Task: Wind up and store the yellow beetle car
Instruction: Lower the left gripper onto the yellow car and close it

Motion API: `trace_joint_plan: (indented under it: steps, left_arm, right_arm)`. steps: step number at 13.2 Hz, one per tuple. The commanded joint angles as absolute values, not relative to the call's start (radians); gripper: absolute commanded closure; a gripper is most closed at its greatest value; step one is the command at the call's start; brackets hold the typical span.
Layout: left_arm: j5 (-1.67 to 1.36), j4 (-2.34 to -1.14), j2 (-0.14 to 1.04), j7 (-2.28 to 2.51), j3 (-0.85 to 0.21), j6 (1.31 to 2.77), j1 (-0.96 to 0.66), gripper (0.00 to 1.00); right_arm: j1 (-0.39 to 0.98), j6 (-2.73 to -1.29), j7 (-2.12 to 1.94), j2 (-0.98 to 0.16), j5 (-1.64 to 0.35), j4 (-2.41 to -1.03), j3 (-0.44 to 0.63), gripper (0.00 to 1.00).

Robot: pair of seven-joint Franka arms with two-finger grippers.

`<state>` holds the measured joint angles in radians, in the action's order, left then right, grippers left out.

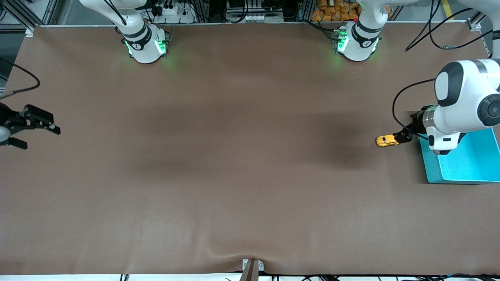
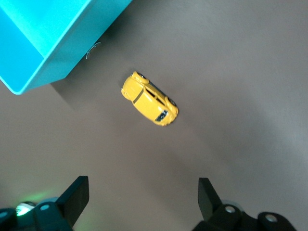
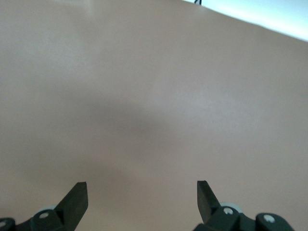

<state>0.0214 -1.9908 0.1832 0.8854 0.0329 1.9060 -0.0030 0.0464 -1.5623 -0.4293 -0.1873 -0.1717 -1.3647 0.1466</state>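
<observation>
From the front, the tiny yellow beetle-shaped toy car (image 1: 386,140) is sitting on the brown bench (image 1: 234,175) beside the turquoise plastic bin (image 1: 465,168), toward the left arm's end. The left hand (image 1: 402,137) is hovering over it, empty. In the left wrist view its fingers (image 2: 74,195) are spreading wide, touching nothing, the car (image 2: 150,98) lying apart from them. The right hand (image 1: 37,130) is moving over the bench's right-arm end, spread and empty.

Even overhead light falls on the brown tabletop (image 1: 234,175), which shows broad soft shadows across its middle and a darker patch beside the yellow beetle car (image 1: 386,140). Green lamps on both arm bases tint the cloth near them. In the left wrist view the car is sharp and casts a short shadow. The right wrist view looks pale and washed out, brightest at one corner.
</observation>
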Motion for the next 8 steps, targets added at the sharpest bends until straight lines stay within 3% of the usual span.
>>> trace_joint_plan:
  steps: [1, 5, 8]
  left_arm:
    - [0.044, -2.046, 0.205, 1.055, 0.028, 2.015, 0.017, 0.00]
    - [0.044, -2.108, 0.261, 1.277, 0.028, 2.210, 0.044, 0.00]
    - [0.043, -2.137, 0.279, 1.305, 0.028, 2.276, 0.063, 0.00]
  right_arm:
    - [0.051, -1.491, -0.234, -0.097, -0.166, -1.427, 0.121, 0.00]
    - [0.049, -1.387, -0.146, 0.004, -0.092, -1.445, 0.058, 0.00]
    - [0.051, -1.355, -0.091, 0.060, -0.092, -1.473, 0.058, 0.00]
